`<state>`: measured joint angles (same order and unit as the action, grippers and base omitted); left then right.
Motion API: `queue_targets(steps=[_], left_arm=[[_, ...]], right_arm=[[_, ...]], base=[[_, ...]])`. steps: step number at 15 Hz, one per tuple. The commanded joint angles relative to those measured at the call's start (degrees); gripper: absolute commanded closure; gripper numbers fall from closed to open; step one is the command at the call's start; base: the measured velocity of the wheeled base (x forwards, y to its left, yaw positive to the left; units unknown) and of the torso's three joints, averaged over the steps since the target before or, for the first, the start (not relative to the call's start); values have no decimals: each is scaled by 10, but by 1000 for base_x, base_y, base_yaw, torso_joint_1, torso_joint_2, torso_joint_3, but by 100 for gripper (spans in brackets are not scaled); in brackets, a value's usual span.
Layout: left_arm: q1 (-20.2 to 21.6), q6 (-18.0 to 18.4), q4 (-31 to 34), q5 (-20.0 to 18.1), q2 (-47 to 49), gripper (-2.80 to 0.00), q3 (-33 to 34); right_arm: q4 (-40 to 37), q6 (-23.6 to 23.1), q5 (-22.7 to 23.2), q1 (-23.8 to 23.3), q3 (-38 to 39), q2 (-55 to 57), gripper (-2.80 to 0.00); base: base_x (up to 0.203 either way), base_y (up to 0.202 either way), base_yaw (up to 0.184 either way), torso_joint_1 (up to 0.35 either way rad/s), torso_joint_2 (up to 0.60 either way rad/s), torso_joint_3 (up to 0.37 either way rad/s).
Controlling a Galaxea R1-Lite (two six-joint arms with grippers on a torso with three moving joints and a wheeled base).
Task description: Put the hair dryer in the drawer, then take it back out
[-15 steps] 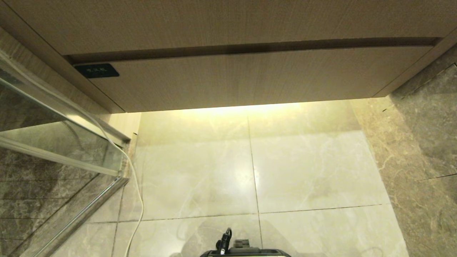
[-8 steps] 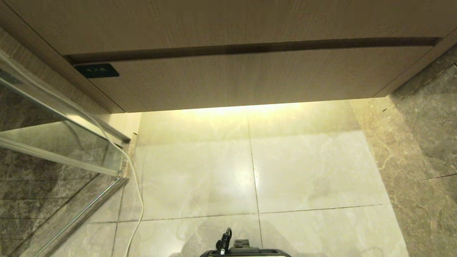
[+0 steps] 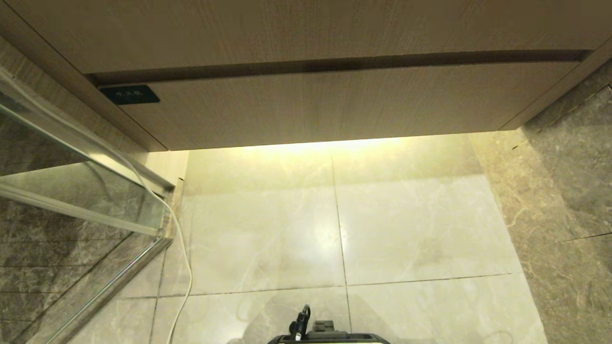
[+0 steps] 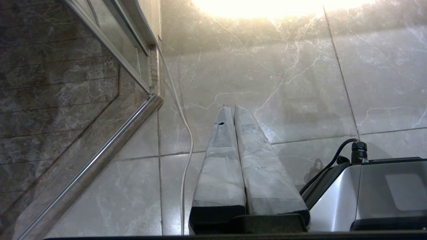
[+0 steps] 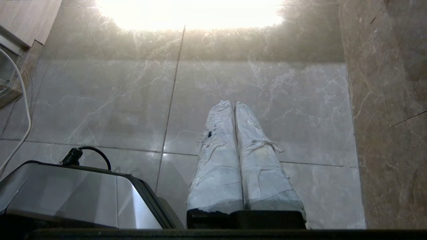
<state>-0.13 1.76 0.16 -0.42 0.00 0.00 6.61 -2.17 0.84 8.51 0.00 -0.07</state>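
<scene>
the drawer (image 3: pixel 334 105), wide light-brown wood grain (dark label at its left end), sits closed above the floor tiles (image 3: pixel 267 229).

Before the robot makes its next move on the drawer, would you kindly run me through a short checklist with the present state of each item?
1. Drawer in head view: ok, closed, front flush under the upper panel.
2. Hair dryer located: not ok, in no view.
3. Left gripper empty: ok, fingers shut on nothing, above the floor.
4. Right gripper empty: ok, fingers shut on nothing.
5. White cable away from both grippers: ok, it runs along the glass partition.
6. Handle to pull: not ok, none visible, only a dark label.
</scene>
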Motion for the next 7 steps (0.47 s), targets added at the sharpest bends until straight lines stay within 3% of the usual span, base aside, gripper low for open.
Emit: queue_targets(steps=[1, 7], left_arm=[[0, 0, 0, 0, 0, 0, 1], [0, 0, 0, 0, 0, 0, 1]], right_arm=[[2, 1, -1, 0, 23, -22, 0], [-1, 1, -1, 0, 23, -22, 0]], base=[[0, 0, 0, 0, 0, 0], [0, 0, 0, 0, 0, 0]])
